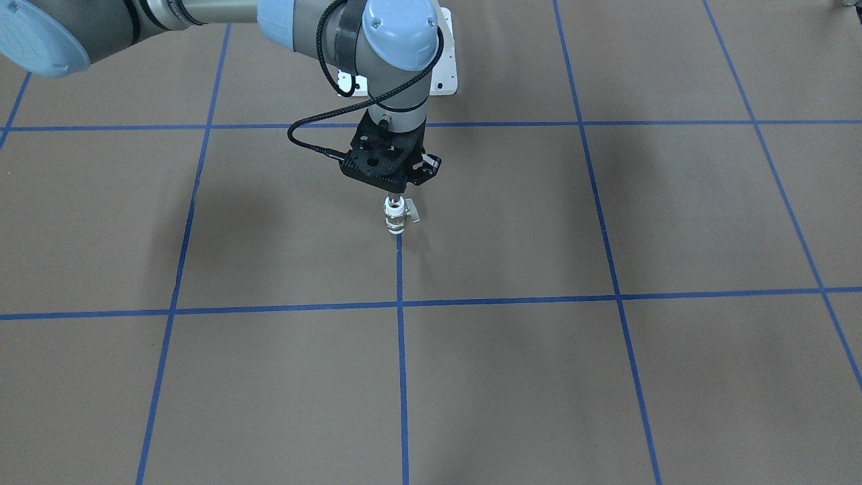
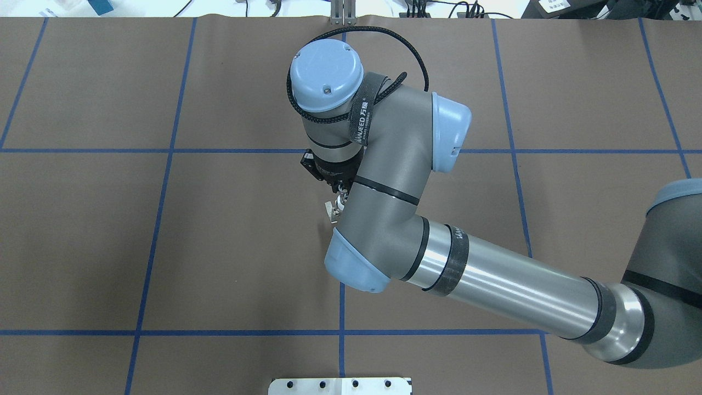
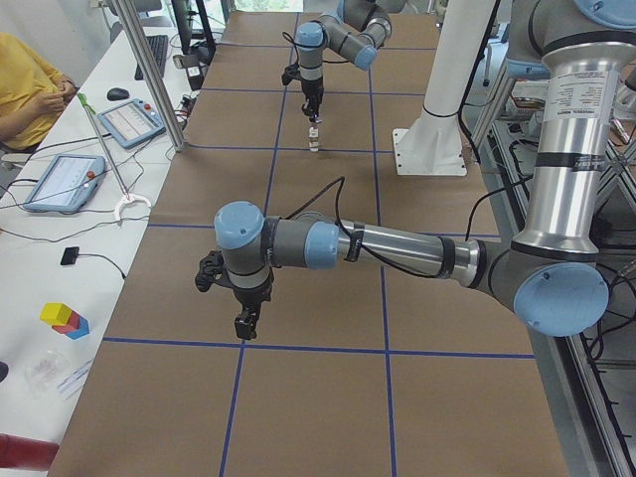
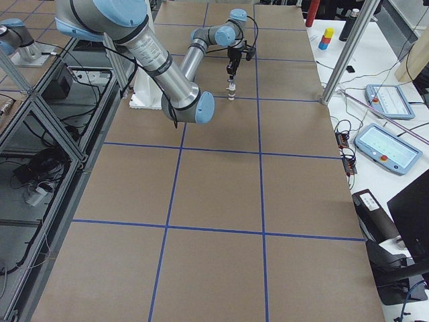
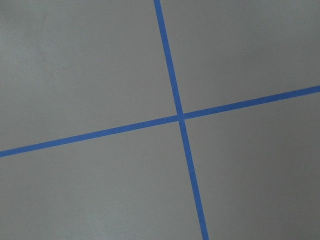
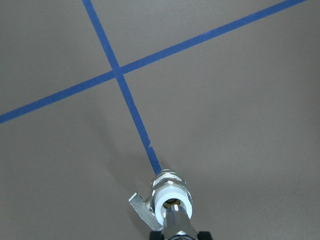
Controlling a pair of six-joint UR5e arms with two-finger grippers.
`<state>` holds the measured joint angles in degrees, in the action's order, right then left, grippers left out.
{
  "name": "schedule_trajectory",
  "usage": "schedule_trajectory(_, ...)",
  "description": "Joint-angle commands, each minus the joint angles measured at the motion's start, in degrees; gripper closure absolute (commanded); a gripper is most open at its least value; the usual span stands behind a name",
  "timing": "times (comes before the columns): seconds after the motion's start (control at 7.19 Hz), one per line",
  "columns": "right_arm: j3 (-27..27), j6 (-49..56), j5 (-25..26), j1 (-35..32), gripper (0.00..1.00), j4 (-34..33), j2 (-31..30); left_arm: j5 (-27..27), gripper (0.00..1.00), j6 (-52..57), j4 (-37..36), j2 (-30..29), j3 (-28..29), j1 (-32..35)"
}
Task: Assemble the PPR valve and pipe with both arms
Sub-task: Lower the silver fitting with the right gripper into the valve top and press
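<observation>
I count one PPR valve [image 1: 397, 222], one pipe [image 6: 176, 221] and two grippers. The PPR valve stands upright on a blue tape line on the table [image 1: 606, 377], directly beneath the right gripper [image 1: 392, 194]. That gripper is clamped on the pipe, just above the valve's upper white end. The left gripper [image 3: 244, 323] hangs well apart, and I cannot tell whether it is open or closed.
</observation>
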<state>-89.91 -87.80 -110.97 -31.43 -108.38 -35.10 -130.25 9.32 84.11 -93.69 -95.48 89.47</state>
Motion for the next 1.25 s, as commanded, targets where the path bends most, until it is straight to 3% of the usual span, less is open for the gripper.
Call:
schedule_trajectory(0.0,0.0,0.0,0.1,0.1,1.0,-0.1,0.0,0.0,0.0,0.0,0.0,0.0,-0.1,0.0)
schedule_trajectory(1.11,0.8,0.1,1.8,0.3,1.0,0.4,0.2,0.0,0.0,0.0,0.0,0.0,-0.1,0.0)
